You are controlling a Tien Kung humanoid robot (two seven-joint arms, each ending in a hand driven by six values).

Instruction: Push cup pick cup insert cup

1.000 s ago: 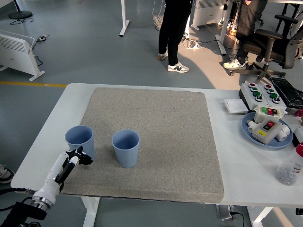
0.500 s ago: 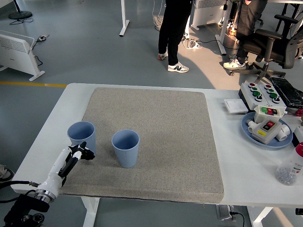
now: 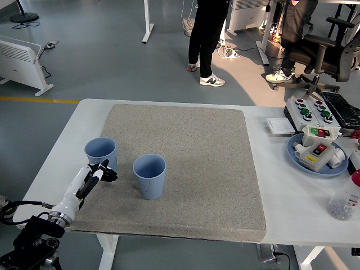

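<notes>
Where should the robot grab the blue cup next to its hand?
Probably around the side wall of the left blue cup, coming from its near-left, where the left hand already sits. It stands upright and open-topped, with the other blue cup to its right.

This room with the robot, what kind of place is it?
Probably a robotics lab or workshop. A white table carries a grey mat with two blue cups, plus a button control box on the right. Behind it are a bare concrete floor, an office chair and trailing cables.
</notes>
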